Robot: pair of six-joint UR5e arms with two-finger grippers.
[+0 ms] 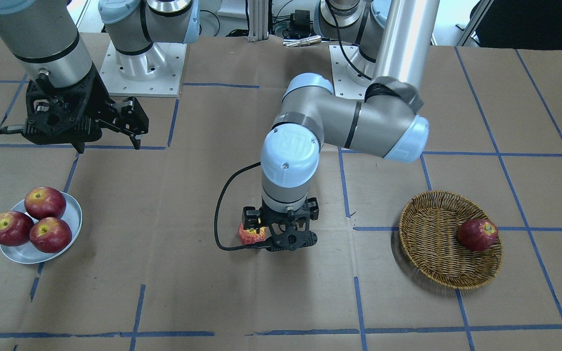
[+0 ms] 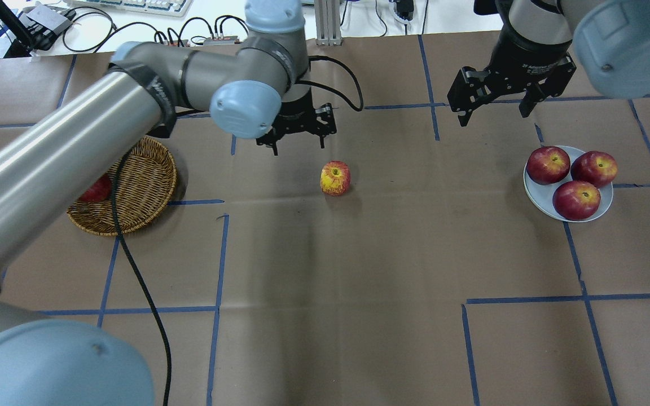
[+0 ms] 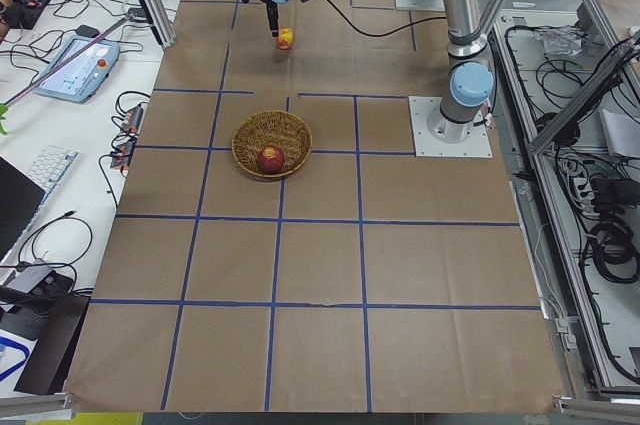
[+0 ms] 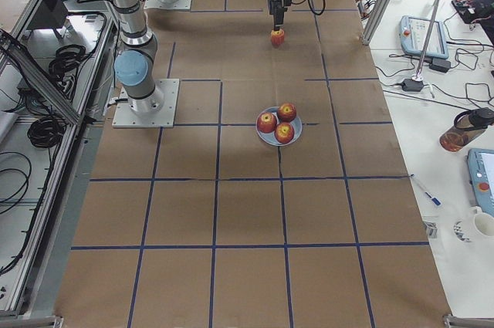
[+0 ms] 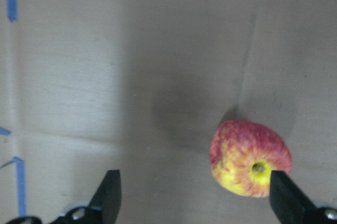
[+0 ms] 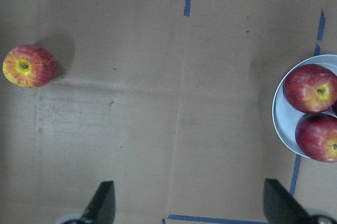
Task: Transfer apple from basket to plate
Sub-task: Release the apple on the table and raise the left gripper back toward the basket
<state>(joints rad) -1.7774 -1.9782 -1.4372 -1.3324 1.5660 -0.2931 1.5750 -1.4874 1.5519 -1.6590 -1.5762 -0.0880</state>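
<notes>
Left pincer (image 2: 298, 145): released, fingers spread wide, nothing between them, hanging over the middle of the bench (image 2: 359, 270). Just beneath it, resting on the brown paper, the apple (image 2: 335, 177): pinkish-red streaked with yellow, stem hollow turned up. In the left wrist view, off centre, close under one fingertip; contact with that finger impossible to judge. Neither in the basket nor on the plate, roughly midway between the two.

Toward the robot's left, the basket (image 2: 144, 175), partly hidden by the left arm, with one dark red apple (image 1: 477, 234) against its wall. Toward the robot's right, well apart from the streaked apple, the plate (image 2: 538, 196), loaded with three dark red apples (image 2: 576, 199) crowded together and touching.

Right pincer (image 2: 494, 115): likewise released and empty, fingers far apart, held above the bench near the plate but not over it. Across the brown paper, a grid of blue tape lines (image 2: 218, 265).
</notes>
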